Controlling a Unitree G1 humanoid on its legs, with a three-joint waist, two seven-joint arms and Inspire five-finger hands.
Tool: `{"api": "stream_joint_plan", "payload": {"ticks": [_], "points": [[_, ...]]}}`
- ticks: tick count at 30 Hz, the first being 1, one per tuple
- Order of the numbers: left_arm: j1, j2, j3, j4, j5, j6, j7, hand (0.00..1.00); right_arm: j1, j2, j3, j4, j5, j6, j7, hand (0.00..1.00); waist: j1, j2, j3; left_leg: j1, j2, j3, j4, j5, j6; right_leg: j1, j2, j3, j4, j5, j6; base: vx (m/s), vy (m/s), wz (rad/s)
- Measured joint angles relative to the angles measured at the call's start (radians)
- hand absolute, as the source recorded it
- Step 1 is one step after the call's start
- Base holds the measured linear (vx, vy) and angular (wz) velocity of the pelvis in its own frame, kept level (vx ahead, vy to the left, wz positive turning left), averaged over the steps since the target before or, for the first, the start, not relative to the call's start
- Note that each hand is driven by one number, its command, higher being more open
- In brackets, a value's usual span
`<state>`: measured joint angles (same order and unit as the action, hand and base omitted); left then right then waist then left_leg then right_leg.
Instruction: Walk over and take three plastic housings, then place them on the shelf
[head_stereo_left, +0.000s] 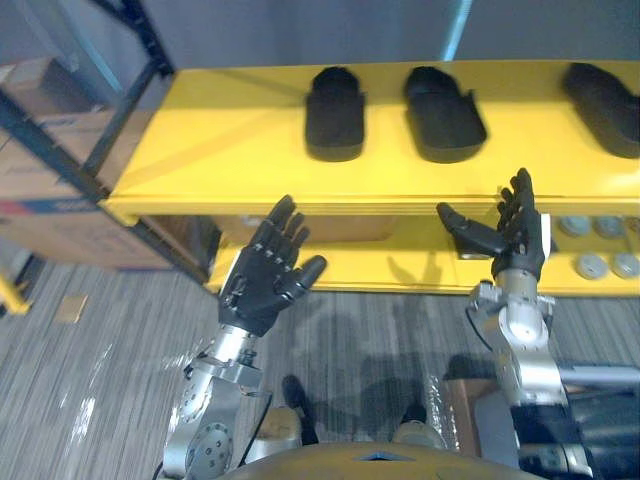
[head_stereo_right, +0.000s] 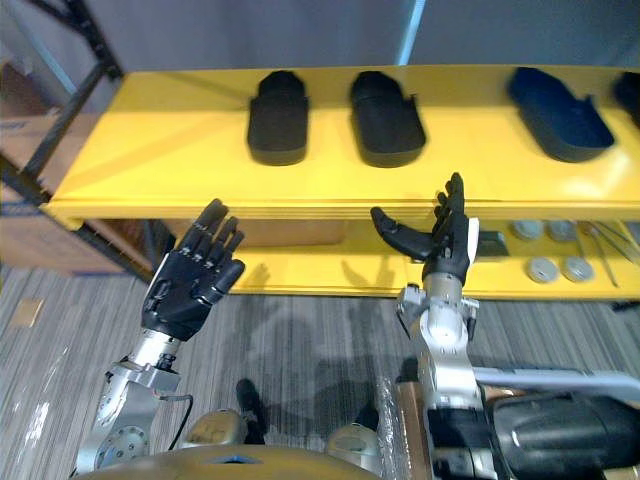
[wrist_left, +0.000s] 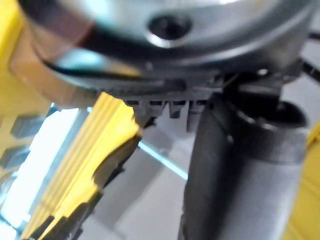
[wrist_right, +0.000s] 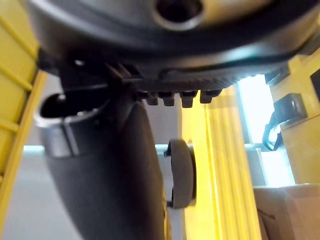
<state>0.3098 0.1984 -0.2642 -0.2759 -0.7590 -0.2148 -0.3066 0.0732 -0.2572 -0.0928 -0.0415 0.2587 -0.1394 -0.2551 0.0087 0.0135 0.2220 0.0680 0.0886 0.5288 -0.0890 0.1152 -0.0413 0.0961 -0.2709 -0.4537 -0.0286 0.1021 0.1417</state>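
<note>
The left hand (head_stereo_left: 262, 280) is raised in front of the yellow shelf (head_stereo_left: 230, 140), fingers spread and nearly straight. It holds nothing and touches nothing. The right hand (head_stereo_left: 522, 240) is also raised, edge-on, with straight fingers pointing up and the thumb standing out to the left. It too is empty.

Four black plastic housings lie on the shelf's top board, beyond both hands. The two left housings sit close side by side, farther back than the gap between the hands. The other two lie well apart from them, far and to the right of the right hand.

On the lower shelf (head_stereo_right: 330, 268), right of the right hand, are round grey discs (head_stereo_right: 545, 268). One of the black housings shows past the right hand in its wrist view. Cardboard boxes (head_stereo_left: 60, 130) stand at the far left.
</note>
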Motion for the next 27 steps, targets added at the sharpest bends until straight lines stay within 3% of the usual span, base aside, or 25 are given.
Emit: {"api": "stream_joint_plan", "payload": {"ticks": [4, 8, 11, 12, 13, 14, 15, 16, 17, 18, 19, 20, 21, 22, 23, 25, 27], "points": [[-0.085, 0.021, -0.098, 0.017, 0.024, 0.035, -0.013, 1.00, 0.183, 0.038, -0.003, -0.055, 0.003, 0.011, -0.001, 1.00, -0.061, -0.048, -0.039, 0.049, 0.015, 0.128, 0.003, -0.030, -0.022, -0.062, 0.015, 0.136, 0.025, -0.004, -0.007, 0.04, 0.014, -1.00], [-0.117, 0.025, -0.149, 0.067, 0.061, 0.085, -0.006, 1.00, 0.320, 0.039, -0.032, -0.080, 0.034, 0.011, 0.010, 1.00, -0.125, -0.053, -0.076, 0.111, 0.039, 0.278, 0.005, -0.062, -0.064, -0.111, 0.052, 0.249, 0.026, 0.003, -0.024, 0.04, -0.006, -1.13], [-0.120, 0.029, -0.163, 0.092, 0.063, 0.111, 0.022, 1.00, 0.379, 0.038, -0.059, -0.093, 0.051, 0.010, 0.039, 1.00, -0.154, -0.048, -0.082, 0.123, 0.099, 0.338, 0.127, -0.137, -0.093, -0.131, 0.075, 0.276, 0.029, 0.004, -0.035, 0.07, -0.063, -1.13], [-0.113, 0.027, -0.158, 0.093, 0.063, 0.113, 0.049, 1.00, 0.387, 0.037, -0.060, -0.092, 0.085, 0.011, 0.060, 1.00, -0.144, -0.041, -0.084, 0.077, 0.189, 0.244, 0.342, -0.207, -0.071, -0.141, 0.112, 0.342, 0.030, 0.008, -0.045, 0.09, -0.166, -1.38], [-0.110, 0.027, -0.151, 0.093, 0.063, 0.114, 0.060, 1.00, 0.382, 0.037, -0.055, -0.092, 0.087, 0.010, 0.071, 1.00, -0.139, -0.036, -0.086, 0.049, 0.224, 0.169, 0.437, -0.233, -0.034, -0.139, 0.129, 0.373, 0.032, 0.014, -0.052, 0.08, -0.181, -1.69], [-0.111, 0.022, -0.134, 0.093, 0.063, 0.114, 0.085, 1.00, 0.369, 0.034, -0.047, -0.093, 0.100, 0.003, 0.101, 1.00, -0.128, -0.021, -0.088, -0.029, 0.273, -0.011, 0.630, -0.249, 0.002, -0.139, 0.163, 0.432, 0.032, 0.026, -0.055, 0.03, -0.022, -1.75], [-0.103, 0.009, -0.110, 0.093, 0.063, 0.114, 0.104, 1.00, 0.350, 0.015, -0.026, -0.092, 0.110, 0.001, 0.124, 1.00, -0.097, -0.012, -0.092, -0.077, 0.254, -0.202, 0.734, -0.302, -0.022, -0.149, 0.184, 0.508, 0.028, 0.027, -0.066, -0.01, 0.066, -1.82], [-0.099, -0.001, -0.098, 0.093, 0.063, 0.114, 0.110, 1.00, 0.337, 0.005, -0.017, -0.092, 0.110, 0.001, 0.131, 1.00, -0.083, 0.000, -0.096, -0.085, 0.231, -0.272, 0.753, -0.320, -0.023, -0.151, 0.195, 0.540, 0.025, 0.031, -0.067, -0.06, 0.152, -1.85], [-0.087, -0.011, -0.081, 0.092, 0.063, 0.114, 0.126, 1.00, 0.311, -0.015, 0.005, -0.090, 0.105, -0.003, 0.146, 1.00, -0.063, 0.024, -0.111, -0.087, 0.184, -0.351, 0.715, -0.325, -0.001, -0.160, 0.202, 0.555, 0.022, 0.038, -0.076, -0.08, 0.172, -1.43], [-0.072, -0.014, -0.067, 0.088, 0.062, 0.113, 0.128, 1.00, 0.295, -0.021, 0.018, -0.085, 0.098, -0.004, 0.152, 1.00, -0.051, 0.030, -0.118, -0.066, 0.169, -0.354, 0.702, -0.334, 0.021, -0.170, 0.198, 0.552, 0.021, 0.044, -0.080, -0.08, 0.197, -1.54], [-0.052, -0.021, -0.047, 0.089, 0.061, 0.112, 0.134, 1.00, 0.276, -0.021, 0.051, -0.084, 0.090, -0.008, 0.167, 1.00, -0.041, 0.030, -0.133, -0.039, 0.137, -0.354, 0.648, -0.334, 0.018, -0.173, 0.177, 0.535, -0.015, 0.046, -0.082, -0.05, 0.209, -0.95], [-0.050, -0.024, -0.039, 0.088, 0.061, 0.112, 0.133, 1.00, 0.268, -0.020, 0.065, -0.084, 0.079, -0.019, 0.181, 1.00, -0.042, 0.044, -0.146, -0.036, 0.134, -0.342, 0.599, -0.334, 0.018, -0.185, 0.163, 0.506, -0.028, 0.040, -0.090, 0.00, 0.179, -0.47], [-0.063, -0.023, -0.034, 0.087, 0.061, 0.112, 0.127, 1.00, 0.260, -0.010, 0.071, -0.083, 0.079, -0.027, 0.193, 1.00, -0.045, 0.031, -0.132, -0.019, 0.116, -0.331, 0.523, -0.341, 0.008, -0.213, 0.142, 0.471, 0.010, 0.042, -0.089, 0.00, 0.109, 0.23], [-0.071, -0.021, -0.034, 0.087, 0.061, 0.112, 0.124, 1.00, 0.261, -0.007, 0.071, -0.082, 0.080, -0.027, 0.199, 1.00, -0.048, 0.017, -0.125, -0.007, 0.104, -0.323, 0.489, -0.345, 0.000, -0.213, 0.124, 0.454, 0.008, 0.062, -0.060, -0.03, 0.113, 0.68], [-0.069, -0.027, -0.038, 0.089, 0.062, 0.112, 0.119, 1.00, 0.257, -0.010, 0.070, -0.068, 0.080, -0.027, 0.201, 1.00, -0.048, 0.017, -0.121, 0.012, 0.099, -0.317, 0.420, -0.363, -0.032, -0.212, 0.120, 0.420, 0.007, 0.094, -0.023, -0.03, 0.082, 0.80], [-0.060, -0.032, -0.042, 0.088, 0.063, 0.112, 0.117, 1.00, 0.230, -0.009, 0.072, -0.038, 0.080, -0.027, 0.200, 1.00, -0.038, 0.016, -0.120, 0.027, 0.098, -0.318, 0.345, -0.365, -0.049, -0.213, 0.116, 0.390, 0.004, 0.099, -0.024, -0.04, 0.070, 0.61], [-0.058, -0.025, -0.043, 0.085, 0.063, 0.110, 0.112, 1.00, 0.207, -0.001, 0.088, -0.022, 0.081, -0.027, 0.184, 1.00, -0.029, 0.010, -0.117, 0.032, 0.089, -0.331, 0.304, -0.360, -0.091, -0.212, 0.100, 0.365, 0.010, 0.101, -0.021, -0.05, 0.041, 0.36]]}}
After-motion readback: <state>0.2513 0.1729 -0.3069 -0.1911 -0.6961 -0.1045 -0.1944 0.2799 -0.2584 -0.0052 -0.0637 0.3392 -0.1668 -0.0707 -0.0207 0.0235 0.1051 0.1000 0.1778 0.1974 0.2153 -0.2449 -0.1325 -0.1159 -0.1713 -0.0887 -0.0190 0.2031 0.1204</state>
